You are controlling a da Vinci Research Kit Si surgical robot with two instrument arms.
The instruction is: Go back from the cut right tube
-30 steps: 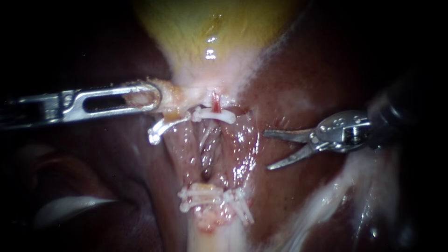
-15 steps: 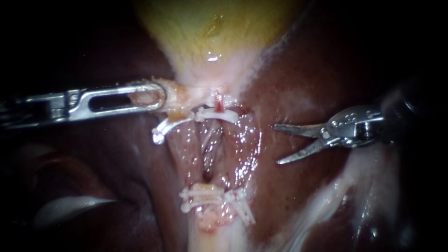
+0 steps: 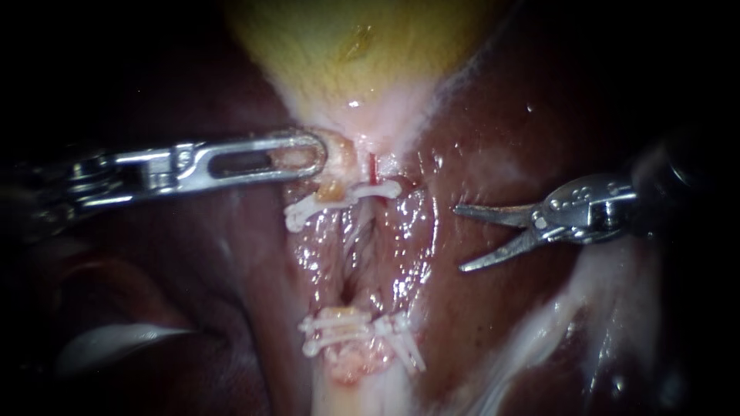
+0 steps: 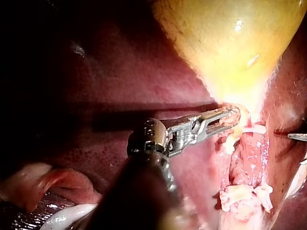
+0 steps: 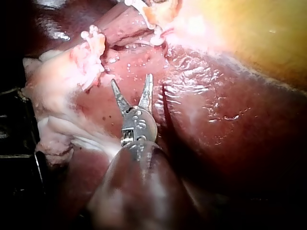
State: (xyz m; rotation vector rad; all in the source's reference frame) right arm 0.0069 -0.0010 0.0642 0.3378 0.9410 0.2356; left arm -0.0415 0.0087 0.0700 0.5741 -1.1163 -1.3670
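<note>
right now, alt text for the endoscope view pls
The right instrument, jaws open and empty, hangs over the liver, to the right of the white clips. The left instrument grips tissue just under the yellow gallbladder.

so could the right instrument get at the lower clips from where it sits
Probably yes: the right instrument, jaws open, hangs over bare liver, with nothing between it and the lower clips; the left instrument grips tissue higher up.
</note>
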